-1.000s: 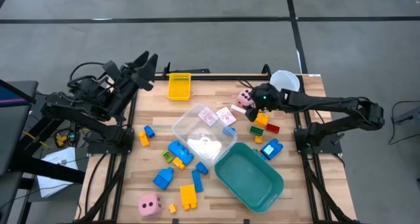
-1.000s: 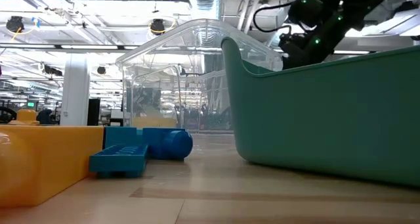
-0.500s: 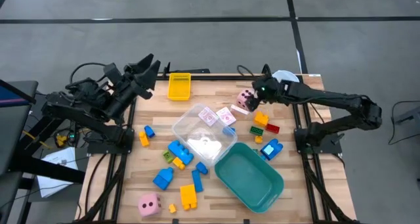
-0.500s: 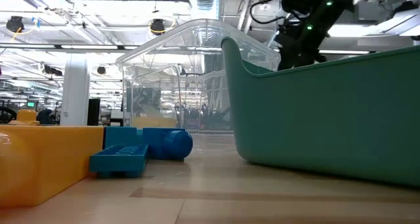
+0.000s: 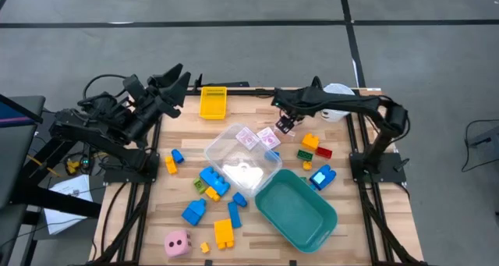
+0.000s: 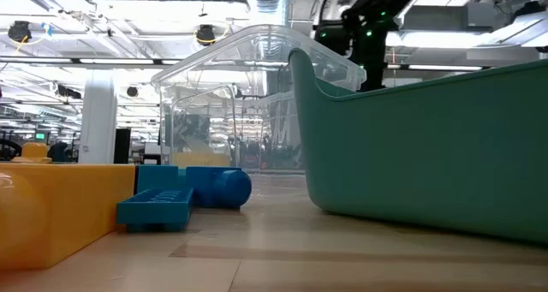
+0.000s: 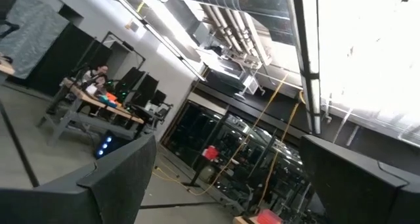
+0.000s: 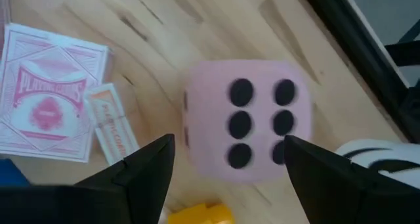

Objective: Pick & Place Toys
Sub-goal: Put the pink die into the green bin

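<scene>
- Near edge: a soft-looking pink die (image 5: 177,242) with dark dots lies on the wood-plank table (image 5: 249,110), beside studded yellow bricks (image 5: 224,233) of glossy plastic.
- Just beyond, blue bricks (image 5: 213,180) are scattered; in the low view one blocky yellow brick (image 6: 60,206) and a flat blue one (image 6: 158,208) sit closest.
- The teal tub (image 5: 296,207) is a smooth, round-cornered rectangle set at an angle; only its own floor shows inside.
- Touching its corner is a clear, thin-walled box (image 5: 242,157); something pale shows through it, what I cannot tell.
- A pink-white patterned card (image 5: 248,137) lies at the box's far rim, whether on or in it is unclear.
- Right of the box lie small orange, red, green and blue bricks (image 5: 310,141).
- The right gripper (image 5: 285,124) hangs over the second die (image 8: 246,122), six dots facing it; its fingers (image 8: 141,178) are spread wide to either side, not pinching it.
- Cards (image 8: 49,99) lie flat just beside that die.
- Far edge: a ribbed yellow tray (image 5: 212,102) and a white cup (image 5: 339,94).
- The left gripper (image 5: 178,77) waits at the far left corner, fingers spread.
</scene>
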